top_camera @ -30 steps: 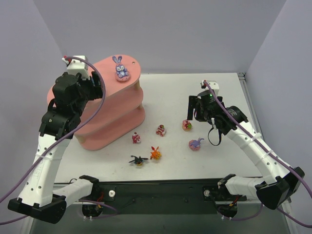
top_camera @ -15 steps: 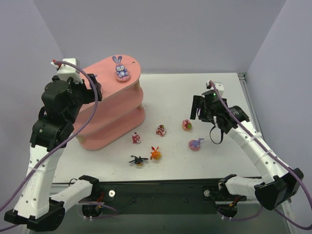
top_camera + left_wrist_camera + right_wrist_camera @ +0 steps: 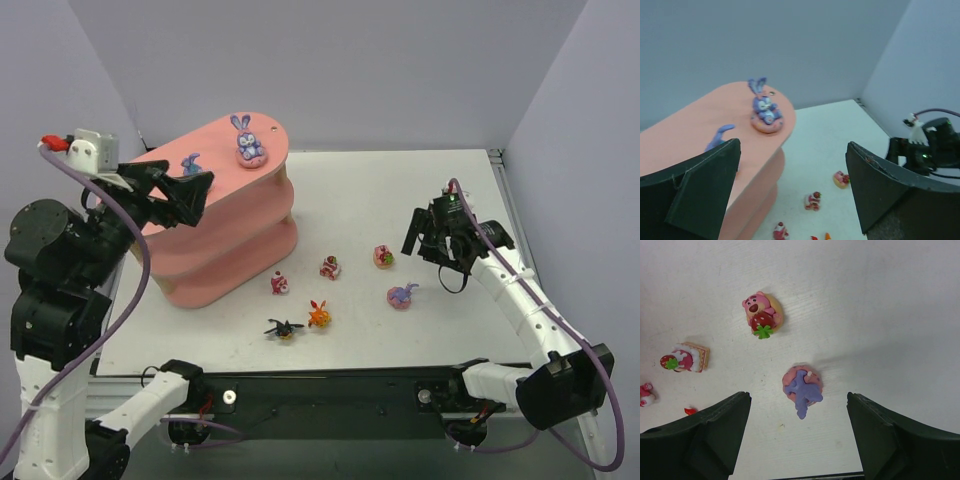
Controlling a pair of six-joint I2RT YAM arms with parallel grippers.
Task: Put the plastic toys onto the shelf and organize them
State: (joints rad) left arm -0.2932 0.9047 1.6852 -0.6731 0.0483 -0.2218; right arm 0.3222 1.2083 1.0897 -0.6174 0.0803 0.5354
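1. The pink three-tier shelf stands on the left half of the white table, behind the loose toys.
2. Two toys are on its top board. A blue-purple bunny sits upright on a pink base near the rounded far end. A small blue toy lies further back along the board, toward the left arm; its details are too small to tell.
3. The lower boards show no toys in the parts that can be seen.
4. Six toys are on the table in front of and to the right of the shelf.
   - A small pink-red toy is nearest the foot of the shelf.
   - A red-and-white cake toy is just to its right.
   - A pink bear with a strawberry lies further right.
   - A purple bunny on its pink base lies tipped over, nearer the arms than the bear.
   - An orange toy and a black-yellow spiky toy sit side by side, closest to the arm bases.
5. The left gripper is raised above the near end of the top board. Its jaws are spread wide and hold nothing.
6. The right gripper hangs over the right side of the table and looks down on the tipped bunny and the bear. Its jaws are wide apart, empty, and touch no toy.
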